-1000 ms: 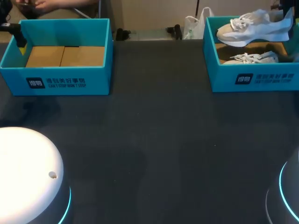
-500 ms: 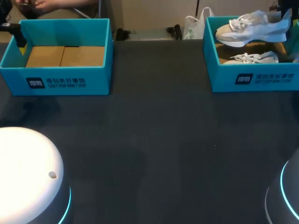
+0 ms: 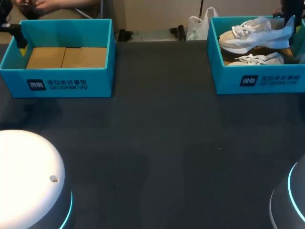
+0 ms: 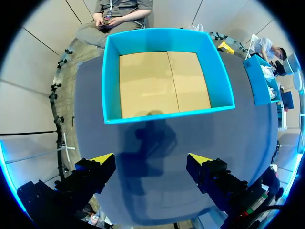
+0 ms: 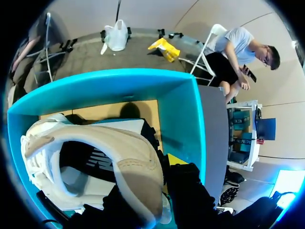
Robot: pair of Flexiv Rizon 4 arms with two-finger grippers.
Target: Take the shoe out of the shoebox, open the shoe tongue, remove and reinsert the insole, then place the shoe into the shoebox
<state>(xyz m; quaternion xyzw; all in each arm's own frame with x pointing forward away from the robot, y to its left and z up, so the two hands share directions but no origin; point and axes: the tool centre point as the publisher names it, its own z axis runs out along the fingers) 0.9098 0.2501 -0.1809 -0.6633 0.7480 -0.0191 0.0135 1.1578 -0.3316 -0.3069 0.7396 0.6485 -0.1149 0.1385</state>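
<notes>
Head view, looking down over the table, has the shoe [image 3: 255, 32] hanging over the open teal shoebox [image 3: 257, 81] at the far right of the dark table [image 3: 162, 143], lifted clear of what lies inside. Its long axis runs across the table, side to side. The beige toe points toward the table's middle and the heel toward the right edge, where the right gripper [image 3: 289, 16] has it, sole downward. Below it, inside the same box, a second shoe [image 3: 259, 59] lies along much the same line. Right wrist view, looking along the fingers, shows the right gripper [image 5: 159, 179] clamped on the heel of the shoe [image 5: 109, 148]. One dark finger sits on each side of the heel collar, and a yellow tip just shows beside it. The shoe stretches away from the fingers with its opening in view and the shoebox [image 5: 183, 114] walls around and beneath it. Over at the far left of the table, a matching empty box [image 3: 57, 78] sits with only its brown cardboard bottom showing. Left wrist view finds the left gripper [image 4: 151, 160] hovering over bare table just short of that empty box [image 4: 167, 112], its two yellow-tipped fingers [image 4: 102, 158] spread wide with nothing between them.
</notes>
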